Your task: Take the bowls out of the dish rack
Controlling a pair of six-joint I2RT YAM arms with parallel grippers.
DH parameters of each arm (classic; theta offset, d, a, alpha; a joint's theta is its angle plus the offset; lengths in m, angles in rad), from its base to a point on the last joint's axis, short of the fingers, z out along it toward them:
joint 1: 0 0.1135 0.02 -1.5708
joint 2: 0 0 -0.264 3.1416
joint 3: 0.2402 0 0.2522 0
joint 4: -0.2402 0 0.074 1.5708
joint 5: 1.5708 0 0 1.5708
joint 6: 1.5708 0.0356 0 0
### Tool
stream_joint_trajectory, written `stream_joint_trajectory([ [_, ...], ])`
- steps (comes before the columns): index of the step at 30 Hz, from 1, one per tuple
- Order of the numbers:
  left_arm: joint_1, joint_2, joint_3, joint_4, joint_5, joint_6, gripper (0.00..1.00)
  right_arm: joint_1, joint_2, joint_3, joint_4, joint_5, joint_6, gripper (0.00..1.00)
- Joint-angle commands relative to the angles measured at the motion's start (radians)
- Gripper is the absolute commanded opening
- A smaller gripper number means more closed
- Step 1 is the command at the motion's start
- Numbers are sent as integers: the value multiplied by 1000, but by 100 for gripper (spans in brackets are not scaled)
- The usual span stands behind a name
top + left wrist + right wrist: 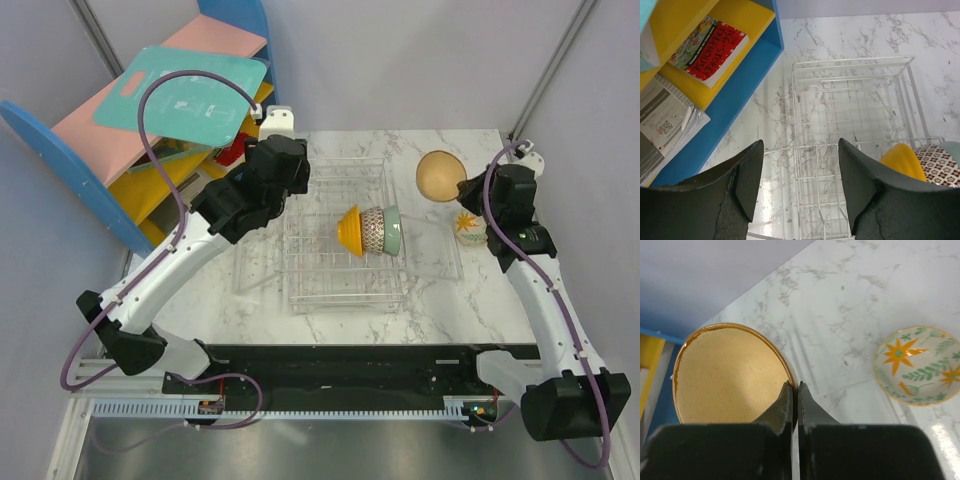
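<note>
Dish rack (340, 285), mid-counter (250, 310): I count three bowls on edge inside, touching in a row; orange bowl (350, 231), mesh-patterned bowl (373, 230), mint bowl (394, 230); tan bowl (730, 375), outside the rack at far right, rim pinched in the right jaws; floral bowl (920, 365), upright on the counter near it; left jaws spread wide, holding nothing, above the rack's left side.

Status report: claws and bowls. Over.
Left claw open over dish rack. Right claw shut on tan bowl rim. Three bowls in rack, floral bowl out. No obstruction seen.
</note>
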Motion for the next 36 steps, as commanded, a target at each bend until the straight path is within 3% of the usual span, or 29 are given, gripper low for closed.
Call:
stream_joint_trajectory([
  [1, 14, -27, -26, 39, -14, -52, 68, -65, -15, 3, 36, 46, -15, 0],
  [9, 17, -61, -77, 39, -12, -48, 68, -134, 54, -9, -22, 89, -31, 0],
  [16, 24, -78, -117, 38, -6, -41, 68, -182, 99, -42, -50, 216, -55, 0],
  [26, 34, -115, -176, 38, -14, -33, 68, -289, 205, -81, -25, 175, -9, 0],
  [36, 37, -146, -233, 36, -5, -45, 67, -300, 272, -135, 47, 175, 12, 0],
])
